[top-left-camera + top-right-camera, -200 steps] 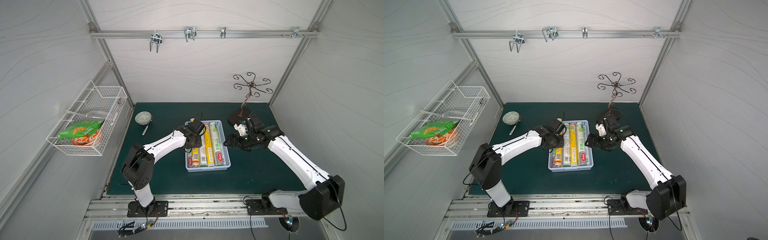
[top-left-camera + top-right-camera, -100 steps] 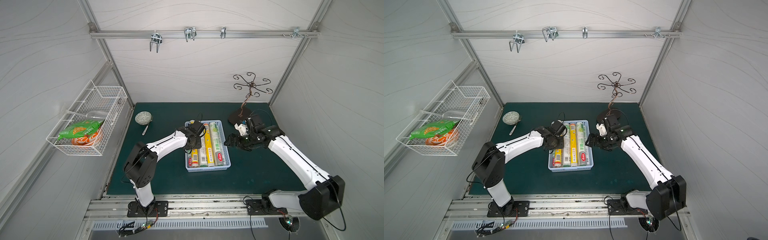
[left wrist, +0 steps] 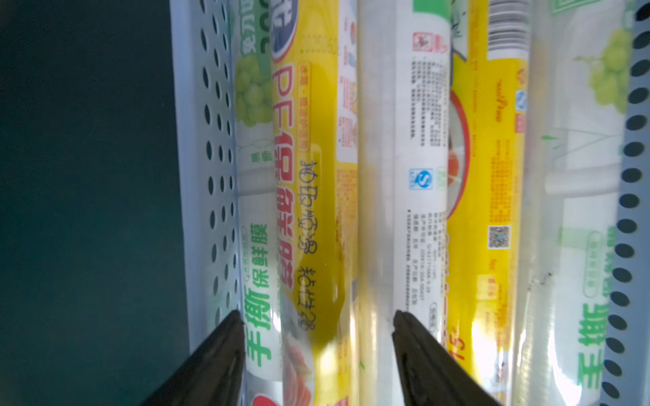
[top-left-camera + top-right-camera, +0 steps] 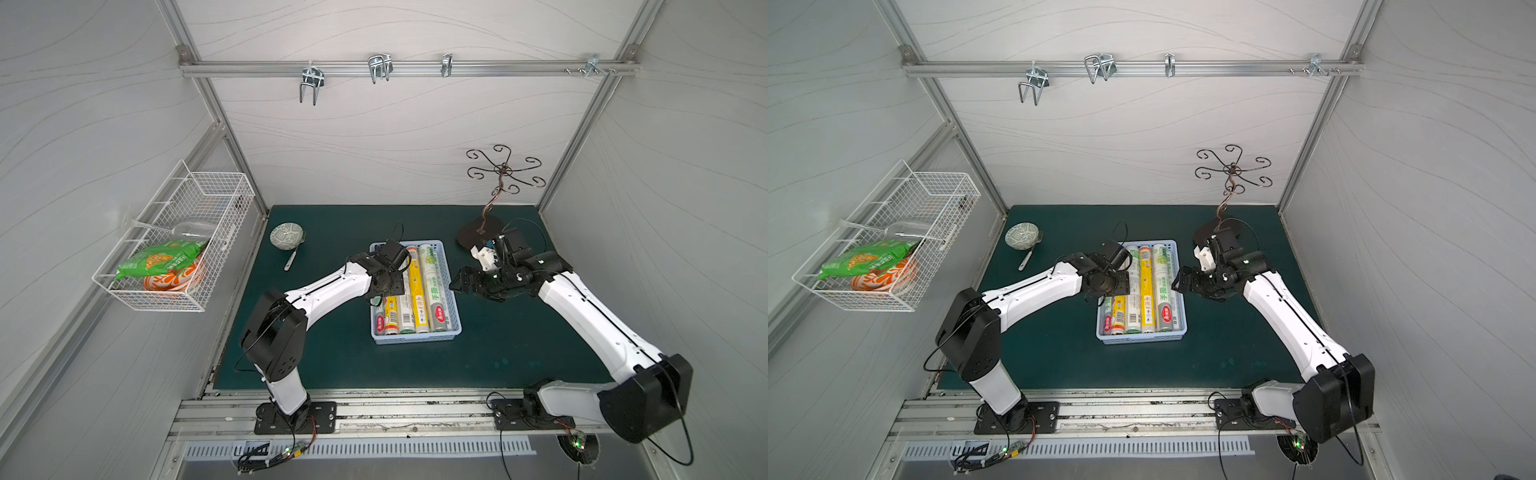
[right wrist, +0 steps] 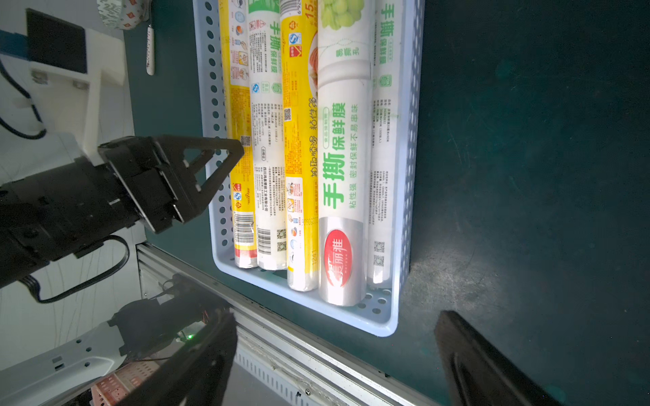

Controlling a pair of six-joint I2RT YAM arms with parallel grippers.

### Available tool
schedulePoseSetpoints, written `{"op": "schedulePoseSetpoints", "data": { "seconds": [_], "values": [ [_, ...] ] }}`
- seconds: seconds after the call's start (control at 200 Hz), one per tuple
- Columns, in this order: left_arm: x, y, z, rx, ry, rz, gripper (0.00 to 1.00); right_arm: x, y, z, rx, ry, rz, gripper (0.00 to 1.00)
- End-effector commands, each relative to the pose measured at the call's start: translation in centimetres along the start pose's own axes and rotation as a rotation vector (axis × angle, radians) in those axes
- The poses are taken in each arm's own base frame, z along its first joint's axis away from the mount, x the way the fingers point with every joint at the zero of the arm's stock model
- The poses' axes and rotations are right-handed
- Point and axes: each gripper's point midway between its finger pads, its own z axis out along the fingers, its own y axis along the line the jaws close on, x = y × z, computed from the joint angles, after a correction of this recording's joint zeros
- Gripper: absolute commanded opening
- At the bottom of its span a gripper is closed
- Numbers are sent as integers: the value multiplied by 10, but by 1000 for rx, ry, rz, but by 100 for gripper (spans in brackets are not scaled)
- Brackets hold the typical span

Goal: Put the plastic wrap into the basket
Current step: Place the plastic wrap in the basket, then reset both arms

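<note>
L pincer [image 3: 316, 316] hangs low over the basket [image 3: 211, 140] with its jaws spread wide, gripping nothing. Its fingertips [image 3: 232, 327] straddle a yellow roll and the whitish one next to it, one tip just beside the perforated wall; contact w/ the rolls can't be told. R pincer [image 5: 336, 316] sits off the basket's opposite long side, over bare mat [image 5: 527, 175], jaws also wide apart & empty. Plastic wrap [image 4: 417, 291] lies inside the light blue basket near mid-mat, rolls side by side, parallel to the long walls, filling nearly the whole width. R wrist view shows five on top: yellow, white w/ green print, yellow, a fatter white one w/ green print & a red oval label, then another white/green one against the wall. L wrist view also shows a green-print roll squeezed between the wall and the yellow roll there; full count can't be told. Further out, a patterned bowl [image 4: 286, 236] w/ a spoon [image 4: 292, 259] just beside it sits toward the mat's back L corner, and a dark metal stand [image 4: 473, 237] w/ curled hooks stands at back R. Wire basket [image 4: 232, 199] on the L wall holds a green bag [image 4: 160, 262] over an orange-patterned dish [image 4: 183, 277], plus a clear glass item [image 4: 193, 227] lying behind. Rail [image 4: 498, 66] on the back wall carries a few metal hooks.
</note>
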Motion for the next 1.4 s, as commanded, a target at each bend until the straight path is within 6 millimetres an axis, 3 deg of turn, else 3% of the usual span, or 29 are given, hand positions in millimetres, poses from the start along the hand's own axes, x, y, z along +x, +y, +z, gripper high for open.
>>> {"op": "schedulePoseSetpoints", "data": {
  "seconds": [0.0, 0.145, 0.34, 0.5, 0.655, 0.76, 1.025, 1.211, 1.391],
  "values": [
    [-27, -3, -36, 28, -133, 40, 79, -9, 1, -19, 20, -74, -42, 94],
    [-52, 0, -79, 38, -285, 96, 85, -24, -1, -40, 73, -182, -89, 94],
    [-87, 23, -138, -44, -530, 132, 97, -48, 4, -77, 131, -365, -183, 96],
    [-106, 52, -158, -162, -733, 181, 98, -65, 0, -96, 194, -491, -240, 99],
    [-110, 110, -150, -266, -823, 59, 98, -80, -29, -95, 285, -572, -219, 99],
    [-108, 139, -138, -332, -876, 41, 97, -89, -52, -88, 312, -631, -199, 99],
    [-79, 213, -89, -501, -871, -68, 98, -100, -120, -39, 376, -677, -206, 99],
    [-60, 249, -74, -587, -844, -123, 98, -99, -154, -17, 368, -722, -194, 99],
    [-49, 278, -56, -632, -801, -169, 98, -98, -178, -7, 406, -753, -211, 99]
  ]
}}
